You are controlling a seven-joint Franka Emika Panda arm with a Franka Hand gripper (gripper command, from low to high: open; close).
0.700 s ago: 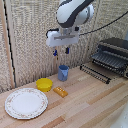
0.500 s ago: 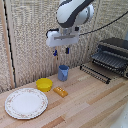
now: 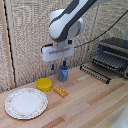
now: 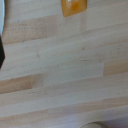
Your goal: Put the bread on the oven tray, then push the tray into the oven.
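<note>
The bread [image 3: 60,91] is a small orange-yellow slab lying flat on the wooden table, in front of the yellow bowl; in the wrist view the bread [image 4: 74,7] shows at the picture's edge. My clamp [image 3: 57,65] hangs above and slightly in front of it, open and empty, well clear of the table. The oven [image 3: 114,52] stands at the exterior view's right with its door down. The oven pan [image 3: 107,60], a dark barred tray, sticks partly out of the oven's mouth.
A blue cup [image 3: 63,73] stands right behind the clamp, and a yellow bowl [image 3: 44,84] sits beside it. A white plate [image 3: 26,102] lies toward the exterior view's left. The black slatted flap [image 3: 94,71] juts out below the pan. A wicker screen backs the table.
The clamp has come down toward the table, now above and slightly in front of the bread. The bread, bowl, plate and oven pan have not moved.
</note>
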